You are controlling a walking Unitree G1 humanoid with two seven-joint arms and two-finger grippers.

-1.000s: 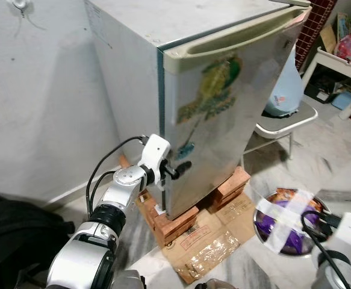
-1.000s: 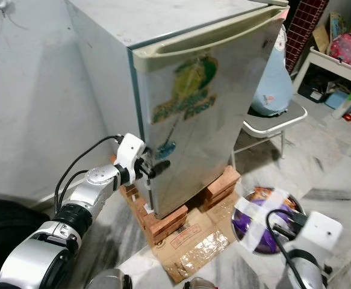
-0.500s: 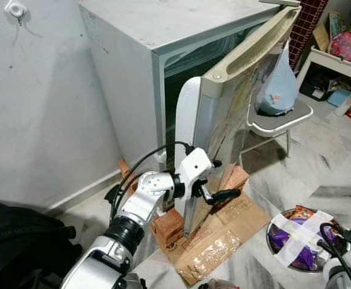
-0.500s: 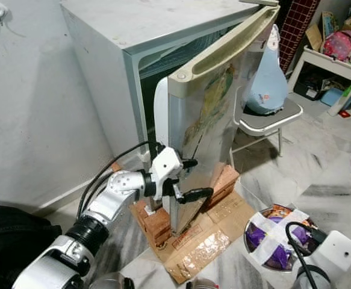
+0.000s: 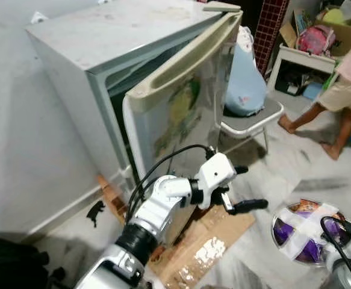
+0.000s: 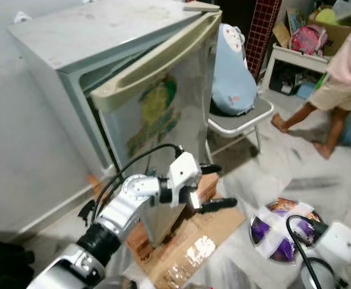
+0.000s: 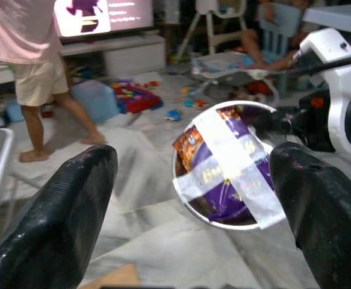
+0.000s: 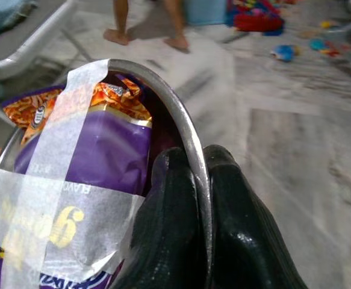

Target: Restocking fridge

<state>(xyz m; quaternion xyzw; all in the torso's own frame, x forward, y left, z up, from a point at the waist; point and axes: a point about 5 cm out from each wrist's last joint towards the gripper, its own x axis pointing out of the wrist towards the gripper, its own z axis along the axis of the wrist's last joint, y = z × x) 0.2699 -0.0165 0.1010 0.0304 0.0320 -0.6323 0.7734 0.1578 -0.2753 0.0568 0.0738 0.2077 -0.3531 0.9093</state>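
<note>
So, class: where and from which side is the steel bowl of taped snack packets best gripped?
At its thin rim, with one finger inside the bowl and one outside, probably from the robot's side. The tape covers the middle, and the right gripper already pinches the rim this way.

I read even, diffuse indoor light across the head views, bright enough for colour but soft throughout. The fridge (image 5: 157,90) is only slightly soft, its door edges showing clear lines, and the wall beside it washes out to pale grey. A dark shadow lies on the floor under the chair (image 5: 247,117) beyond the fridge. In the left wrist view, the near fingers (image 7: 61,223) are out of focus, while a screen (image 7: 103,15) behind the person (image 7: 34,66) glares white. In the right wrist view, the steel bowl (image 8: 187,138) rim carries a light sheen; the background floor is blurred.
</note>
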